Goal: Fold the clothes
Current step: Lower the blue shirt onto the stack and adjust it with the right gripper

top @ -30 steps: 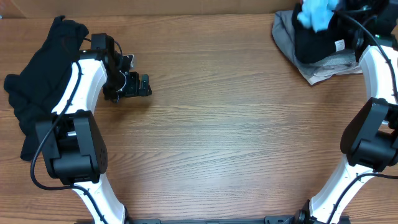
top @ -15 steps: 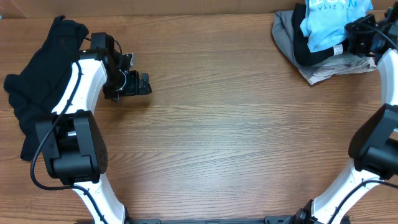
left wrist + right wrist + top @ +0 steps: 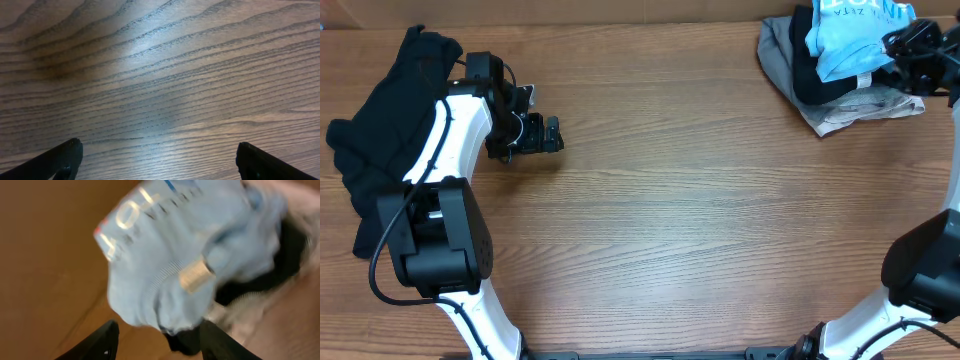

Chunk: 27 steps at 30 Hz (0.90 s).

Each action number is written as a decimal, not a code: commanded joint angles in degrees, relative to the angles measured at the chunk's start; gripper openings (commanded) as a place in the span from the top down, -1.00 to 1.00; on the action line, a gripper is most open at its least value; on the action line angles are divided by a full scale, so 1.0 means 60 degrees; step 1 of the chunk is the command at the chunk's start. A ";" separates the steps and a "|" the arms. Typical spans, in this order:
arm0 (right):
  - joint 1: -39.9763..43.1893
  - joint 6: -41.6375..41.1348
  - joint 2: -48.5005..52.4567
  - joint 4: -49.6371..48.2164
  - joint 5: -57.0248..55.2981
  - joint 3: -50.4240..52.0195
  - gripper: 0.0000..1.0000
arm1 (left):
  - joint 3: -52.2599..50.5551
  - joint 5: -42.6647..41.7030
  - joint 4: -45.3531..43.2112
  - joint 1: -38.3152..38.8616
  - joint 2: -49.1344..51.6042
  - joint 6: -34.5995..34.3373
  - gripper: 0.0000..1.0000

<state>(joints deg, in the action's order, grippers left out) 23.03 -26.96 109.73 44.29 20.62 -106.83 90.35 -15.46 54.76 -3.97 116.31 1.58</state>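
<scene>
The clothes lie in two heaps. At the far right, a light blue T-shirt with white lettering lies on top of a black garment and a grey one. A second black garment lies at the far left. My right gripper hovers at the pile's right edge. In the right wrist view the T-shirt fills only the upper middle of the frame. My right gripper has its jaws apart, with the shirt's lower hem loose just ahead of them. My left gripper stands open over bare wood, as the left wrist view of my left gripper also shows.
The wooden table stretches between the two heaps. The left arm's white links lie over the edge of the black heap. The table's back edge runs just behind both heaps.
My right gripper has opened and let go of the light blue T-shirt, which went from a bunched lump to lying spread on the pile. The right arm has drawn back to the right. The left arm is still.
</scene>
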 commanded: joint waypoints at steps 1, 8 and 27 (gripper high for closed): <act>-0.0270 0.1158 -0.0484 -0.0969 0.0015 -0.0208 -0.10 | -0.0036 -0.0113 -0.0098 0.0051 0.0047 -0.0087 -1.00; -0.1115 0.2579 0.0200 -0.4517 -0.2218 -0.0189 -0.66 | -0.0036 -0.0113 -0.0248 0.0051 0.0047 -0.0087 -1.00; -0.1687 0.3330 0.3993 -0.3843 -0.3217 -0.0189 -1.00 | -0.0036 -0.0109 -0.0248 0.0051 0.0047 -0.0087 -1.00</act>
<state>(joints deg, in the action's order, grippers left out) 13.13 -7.05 132.09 18.96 1.48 -107.68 90.35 -15.44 53.30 -3.97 116.31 1.58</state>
